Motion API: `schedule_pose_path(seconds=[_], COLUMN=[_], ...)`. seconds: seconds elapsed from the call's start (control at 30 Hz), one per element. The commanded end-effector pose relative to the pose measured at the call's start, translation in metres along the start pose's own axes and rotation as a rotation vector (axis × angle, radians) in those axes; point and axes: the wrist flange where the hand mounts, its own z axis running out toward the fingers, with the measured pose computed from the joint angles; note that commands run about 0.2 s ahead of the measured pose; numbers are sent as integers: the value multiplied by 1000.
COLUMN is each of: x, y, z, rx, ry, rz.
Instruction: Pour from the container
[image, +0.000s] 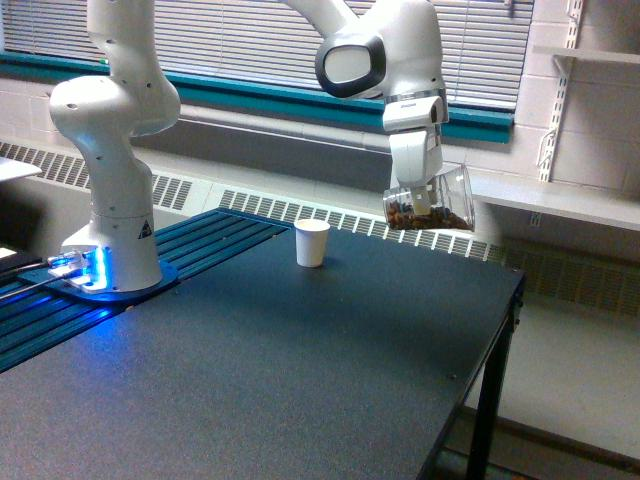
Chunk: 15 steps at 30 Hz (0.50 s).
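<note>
Dark and matte, with a fine speckled grain, the table (300, 370) fills most of the exterior view, its right edge ending at a thin black leg. Behind it run a grey radiator grille (350, 222), a teal window sill (250, 95) and pale horizontal blinds (250, 40).

Count them off: one robot arm (115, 140), two cups, one table. That white arm is smooth, rounded plastic, its base (105, 270) sitting far left on a ribbed blue platform (200, 245) and glowing blue low down. Its upper links run out of the top of the picture, so the reach across to the wrist is cut off.

One small white paper cup (312, 242) stands upright on the far part of the table, open mouth up, well apart from everything else.

One container (432, 205) hangs in the air to the right of the paper cup and higher, above the table's far right part. It is clear and see-through, tilted over on its side, with a heap of brown nut-like pieces lying along its lower wall. Any handle is hard to make out from here.

The pincer (420, 192) comes down from the white wrist block and is clamped on the container. Its fingertips are mostly lost behind the clear wall and the brown heap, so the exact grip cannot be made out.

Far right, a white wall shelf (590, 55) is cut off by the frame.
</note>
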Motion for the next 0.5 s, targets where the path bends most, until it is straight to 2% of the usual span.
schedule_pose_path(seconds=[0.03,0.13,0.23,0.5], x=[-76,-95,-126,-237], y=[-83,-100,-123,-191], z=[-22,-21,-23,-45], rx=[-59,-95,-121,-83], ry=[-9,10,36,56], rz=[-187,-263,-361,-558])
